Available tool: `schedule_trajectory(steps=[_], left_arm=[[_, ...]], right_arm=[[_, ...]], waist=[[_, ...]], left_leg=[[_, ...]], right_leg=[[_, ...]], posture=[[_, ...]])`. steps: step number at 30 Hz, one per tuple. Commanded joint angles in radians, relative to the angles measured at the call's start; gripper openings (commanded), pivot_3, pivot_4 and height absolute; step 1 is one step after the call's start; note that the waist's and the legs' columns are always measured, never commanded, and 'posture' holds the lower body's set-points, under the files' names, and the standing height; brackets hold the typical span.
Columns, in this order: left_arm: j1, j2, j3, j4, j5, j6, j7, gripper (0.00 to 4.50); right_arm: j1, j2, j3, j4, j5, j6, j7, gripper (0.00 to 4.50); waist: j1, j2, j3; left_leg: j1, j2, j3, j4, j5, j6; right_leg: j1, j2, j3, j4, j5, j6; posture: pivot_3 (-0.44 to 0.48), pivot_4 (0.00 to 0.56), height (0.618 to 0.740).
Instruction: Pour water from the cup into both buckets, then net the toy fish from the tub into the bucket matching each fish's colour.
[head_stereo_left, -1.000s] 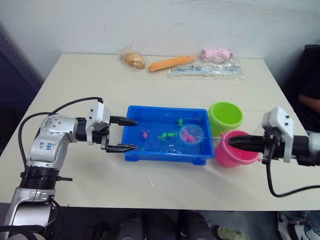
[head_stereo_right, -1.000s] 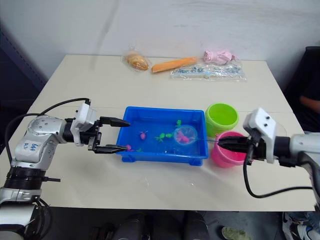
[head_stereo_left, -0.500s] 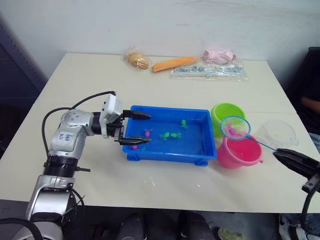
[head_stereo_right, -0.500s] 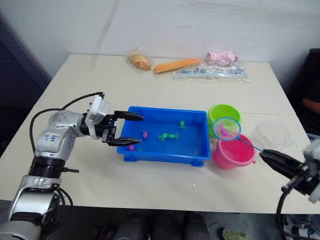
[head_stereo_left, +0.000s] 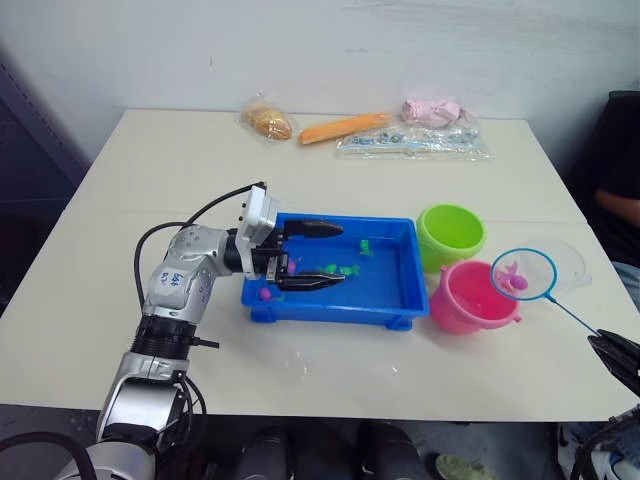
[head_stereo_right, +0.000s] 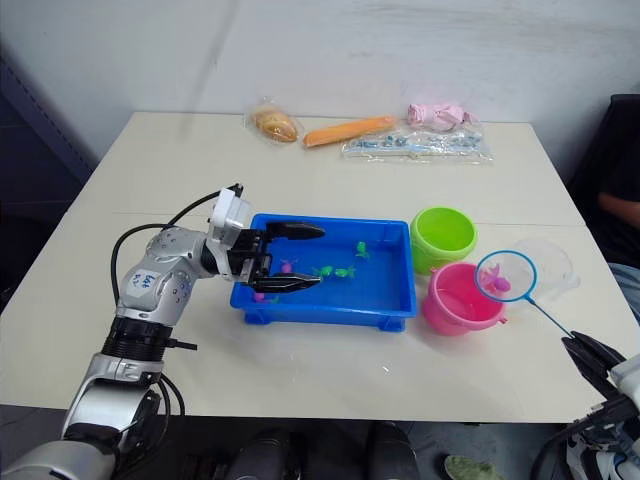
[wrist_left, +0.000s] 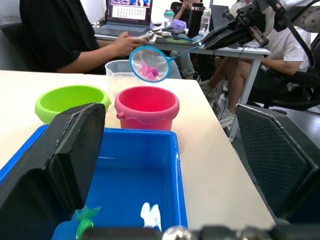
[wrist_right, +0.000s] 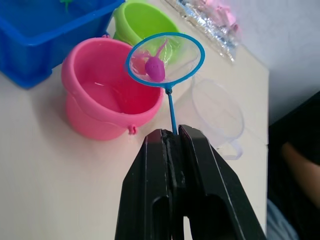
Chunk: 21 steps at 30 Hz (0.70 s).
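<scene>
Cream desk (head_stereo_left: 330, 180) carries the blue tub (head_stereo_left: 385, 300), where the left gripper (head_stereo_left: 318, 256) hangs with fingers spread apart. Beside the tub stand the green bucket (head_stereo_left: 451, 234) and pink bucket (head_stereo_left: 470, 297), the clear cup (head_stereo_left: 567, 262) just behind. The right gripper (wrist_right: 171, 142), fingers clamped on a blue net (wrist_right: 165, 57), holds a pink fish (wrist_right: 155, 68) over the pink bucket's far rim.

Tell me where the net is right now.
The net is held up by the right gripper on the robot's right, beside the pink bucket, carrying a pink fish.
</scene>
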Motion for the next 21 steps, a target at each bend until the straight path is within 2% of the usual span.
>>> schedule_trajectory(steps=[1, 6, 11, 14, 17, 21], left_arm=[[0.002, -0.003, 0.002, -0.027, -0.005, -0.014, 0.003, 4.45], [0.006, 0.001, 0.002, -0.030, -0.001, -0.017, 0.010, 4.45], [0.014, 0.008, 0.007, -0.031, 0.002, -0.026, 0.011, 4.45], [0.021, 0.006, 0.002, -0.040, 0.004, -0.032, 0.014, 4.45], [0.046, -0.005, -0.010, -0.065, 0.011, -0.042, 0.030, 4.45], [0.056, -0.009, -0.011, -0.077, 0.014, -0.044, 0.041, 4.45]], right_arm=[[0.015, -0.005, 0.038, -0.016, -0.114, -0.083, -0.070, 0.00], [0.019, -0.029, 0.097, -0.012, -0.240, -0.171, -0.117, 0.00], [0.010, -0.066, 0.123, 0.043, -0.435, -0.368, -0.208, 0.00], [0.006, -0.067, 0.127, 0.079, -0.492, -0.456, -0.261, 0.00], [-0.006, -0.059, 0.136, 0.149, -0.653, -0.593, -0.389, 0.00], [-0.011, -0.062, 0.178, 0.212, -0.753, -0.671, -0.478, 0.00]], waist=[[0.000, 0.000, 0.000], [0.002, 0.000, 0.000], [0.001, 0.000, 0.000], [0.002, 0.000, 0.000], [0.000, 0.000, 0.000], [0.000, 0.000, 0.000]], left_leg=[[0.000, 0.000, 0.000, 0.000, 0.000, 0.000], [0.000, 0.000, 0.000, 0.000, 0.000, 0.000], [0.000, 0.000, 0.000, 0.000, 0.000, 0.000], [0.000, 0.000, 0.000, 0.000, 0.000, 0.000], [0.000, 0.000, 0.000, 0.000, 0.000, 0.000], [0.000, 0.000, 0.000, 0.000, 0.000, -0.001]], right_leg=[[0.000, 0.000, 0.000, 0.000, 0.000, 0.000], [0.000, -0.001, 0.000, 0.000, 0.000, 0.000], [0.000, -0.001, 0.000, 0.000, 0.000, 0.000], [0.000, -0.001, 0.000, -0.001, 0.000, 0.000], [0.000, -0.001, 0.000, -0.001, 0.000, 0.000], [0.000, -0.001, 0.000, -0.001, 0.000, 0.000]], posture=[[0.000, 0.150, 0.740], [0.000, 0.150, 0.740], [0.000, 0.150, 0.740], [0.000, 0.150, 0.740], [0.000, 0.150, 0.740], [0.000, 0.150, 0.740]])
